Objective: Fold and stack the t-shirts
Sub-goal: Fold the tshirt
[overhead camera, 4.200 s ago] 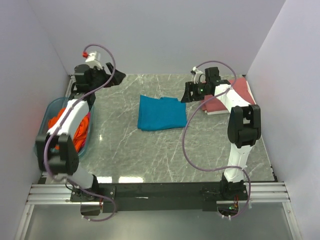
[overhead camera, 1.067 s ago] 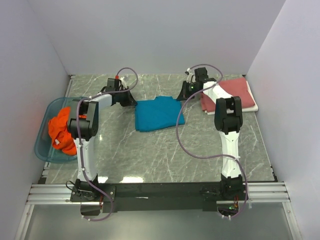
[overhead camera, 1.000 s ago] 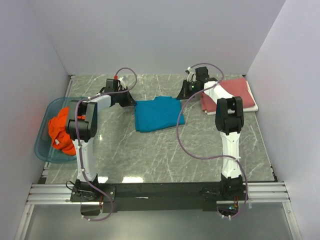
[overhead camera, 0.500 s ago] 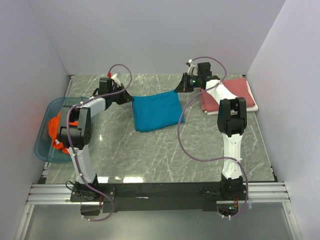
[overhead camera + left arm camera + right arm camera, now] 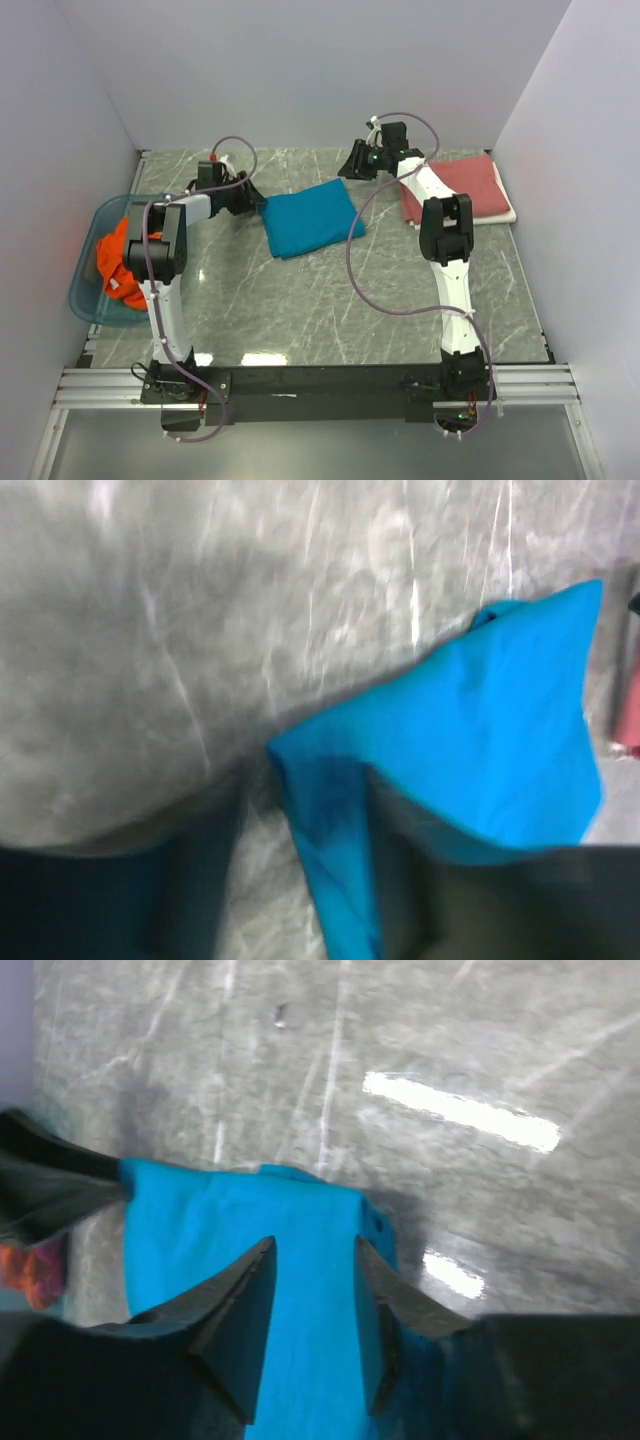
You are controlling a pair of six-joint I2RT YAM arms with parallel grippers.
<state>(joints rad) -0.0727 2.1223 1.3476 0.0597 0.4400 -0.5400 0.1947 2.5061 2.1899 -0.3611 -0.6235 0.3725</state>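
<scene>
The teal blue t-shirt (image 5: 310,222) lies folded on the middle of the table, a little askew. My left gripper (image 5: 256,201) is at its far left corner. In the left wrist view that gripper (image 5: 300,802) is open, with a strip of the teal blue t-shirt (image 5: 500,730) lying in the gap. My right gripper (image 5: 351,166) hovers just behind the far right corner. It (image 5: 315,1250) is open too, with the teal blue t-shirt (image 5: 230,1220) showing below it. The dusty red t-shirt (image 5: 462,186) lies folded at the back right. The bright orange t-shirt (image 5: 117,262) is crumpled in the tub.
A translucent blue plastic tub (image 5: 84,282) stands at the table's left edge and holds the orange shirt. Walls close in the table at the back and on both sides. The arms' bases sit on a rail (image 5: 320,385) along the near edge.
Both grippers were shut on the teal shirt's far corners and have opened. The shirt has dropped back flat, shifted slightly, and the right gripper has drawn back from it.
</scene>
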